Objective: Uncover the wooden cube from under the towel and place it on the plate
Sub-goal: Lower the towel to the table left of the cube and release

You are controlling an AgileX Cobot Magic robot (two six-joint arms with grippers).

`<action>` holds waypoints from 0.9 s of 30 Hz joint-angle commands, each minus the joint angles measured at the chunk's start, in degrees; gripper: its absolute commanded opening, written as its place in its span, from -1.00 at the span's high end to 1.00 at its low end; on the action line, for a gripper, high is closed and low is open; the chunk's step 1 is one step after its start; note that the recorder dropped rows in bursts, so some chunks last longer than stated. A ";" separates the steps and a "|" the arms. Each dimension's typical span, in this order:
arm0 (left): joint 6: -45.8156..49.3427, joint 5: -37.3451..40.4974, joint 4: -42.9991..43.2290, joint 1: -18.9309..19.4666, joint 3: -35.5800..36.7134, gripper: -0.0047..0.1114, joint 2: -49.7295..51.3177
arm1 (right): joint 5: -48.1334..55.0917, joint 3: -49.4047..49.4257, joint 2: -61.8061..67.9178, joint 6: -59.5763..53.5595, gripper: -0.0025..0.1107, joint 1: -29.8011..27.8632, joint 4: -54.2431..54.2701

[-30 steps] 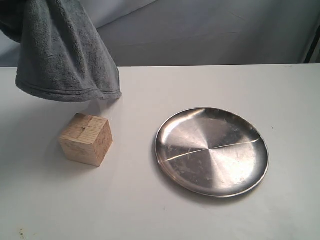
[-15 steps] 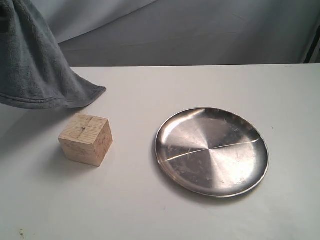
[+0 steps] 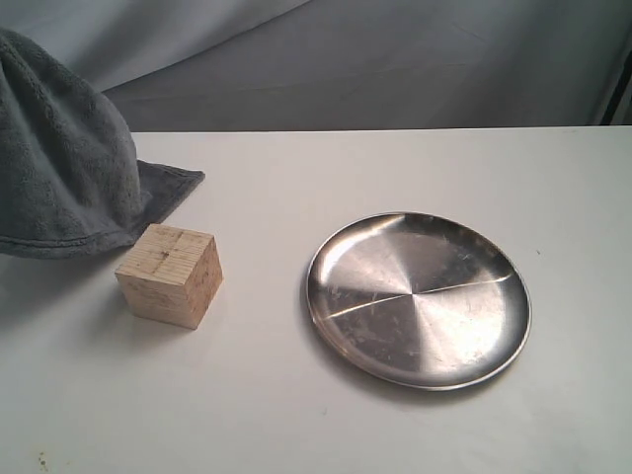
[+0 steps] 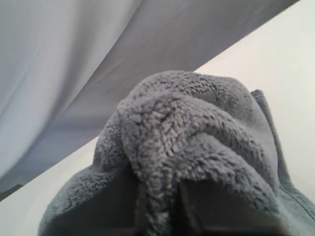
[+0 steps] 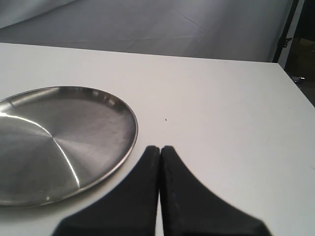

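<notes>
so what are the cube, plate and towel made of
wooden cube: bare pale wood, matte, grain lines visible. plate: probably stainless steel, shiny, with brushed radial reflections. towel: dark grey plush cloth, fluffy pile, stitched hem.

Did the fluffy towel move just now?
Yes. The towel went left and down, and now slumps beside the wooden cube, which stayed put.

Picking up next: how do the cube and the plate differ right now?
The cube is pale, grainy wood; the plate is shiny steel. The cube is a small block; the plate is a wider, shallow round dish. The cube sits next to the towel; the plate lies apart. Both rest uncovered on the table.
</notes>
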 commanded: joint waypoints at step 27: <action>-13.49 4.22 12.01 -0.12 1.52 0.92 11.47 | -0.59 0.21 -0.37 -0.02 0.96 0.21 -0.14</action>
